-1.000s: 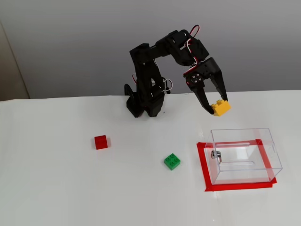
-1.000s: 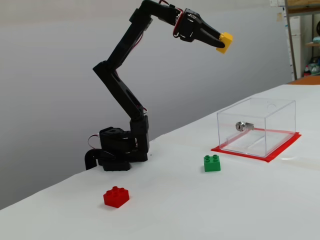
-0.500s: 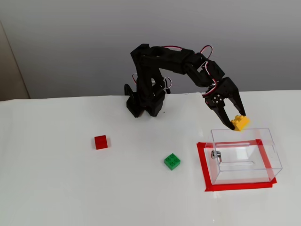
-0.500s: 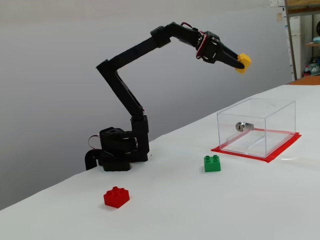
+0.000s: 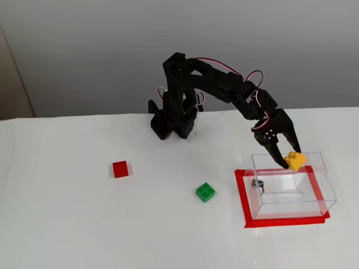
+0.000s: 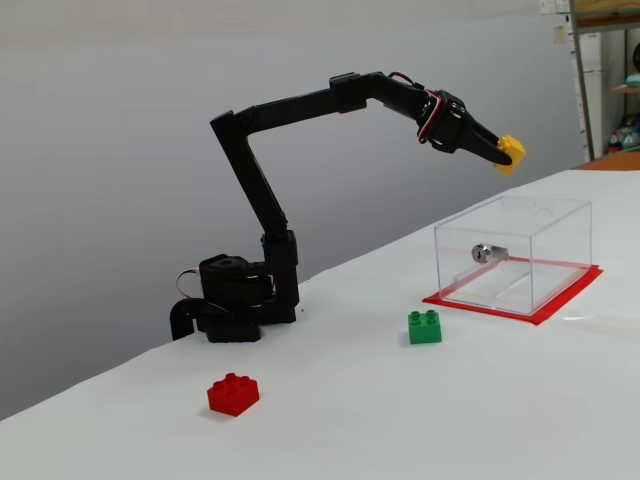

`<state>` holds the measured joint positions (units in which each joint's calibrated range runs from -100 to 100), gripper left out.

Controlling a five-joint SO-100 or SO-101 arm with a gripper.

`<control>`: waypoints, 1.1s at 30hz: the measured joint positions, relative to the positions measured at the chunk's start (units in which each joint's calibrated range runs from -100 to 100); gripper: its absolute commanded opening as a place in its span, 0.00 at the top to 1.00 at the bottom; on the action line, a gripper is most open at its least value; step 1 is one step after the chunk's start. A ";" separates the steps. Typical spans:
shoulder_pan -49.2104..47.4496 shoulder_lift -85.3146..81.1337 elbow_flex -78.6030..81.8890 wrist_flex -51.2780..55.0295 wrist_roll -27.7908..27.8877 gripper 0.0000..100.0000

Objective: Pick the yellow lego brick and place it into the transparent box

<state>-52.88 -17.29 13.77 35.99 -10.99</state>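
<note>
Above the transparent box (image 5: 291, 188), the single black arm (image 5: 216, 84) is reaching out from its base at the back of the white table (image 5: 84, 224), and its gripper (image 5: 287, 158) is clamping the yellow lego brick (image 5: 295, 161) between its two fingers. In the lower-angle fixed view the brick (image 6: 509, 152) is hanging clear in the air, well above the box's open top (image 6: 515, 252) and touching none of its walls. The fingers are pointing outward and slightly down, with the yellow piece sticking out at their tips.

Three bricks are showing in all, one of each colour. The yellow one is sitting in the pincer. One green brick (image 5: 205, 192) is lying on the table to the left of the box, near it but apart from it, and in the lower-angle view it (image 6: 425, 327) is standing just in front of the box's near corner. One red brick (image 5: 120, 168) is resting farther left, well apart from the green one; it (image 6: 233, 394) is showing nearest the camera in the lower-angle view.

One box is standing on the table, framed by a rectangle of red tape (image 5: 242, 199) around its foot. One small metal fitting (image 6: 483, 252) is showing on its side wall. Nothing is lying inside the box.
</note>
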 measured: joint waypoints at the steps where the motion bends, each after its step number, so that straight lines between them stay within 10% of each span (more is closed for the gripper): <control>1: -0.32 0.34 0.00 -0.43 0.00 0.92; 33: -1.39 1.52 2.82 -1.11 0.00 0.71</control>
<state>-54.27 -15.77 16.59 34.88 -10.99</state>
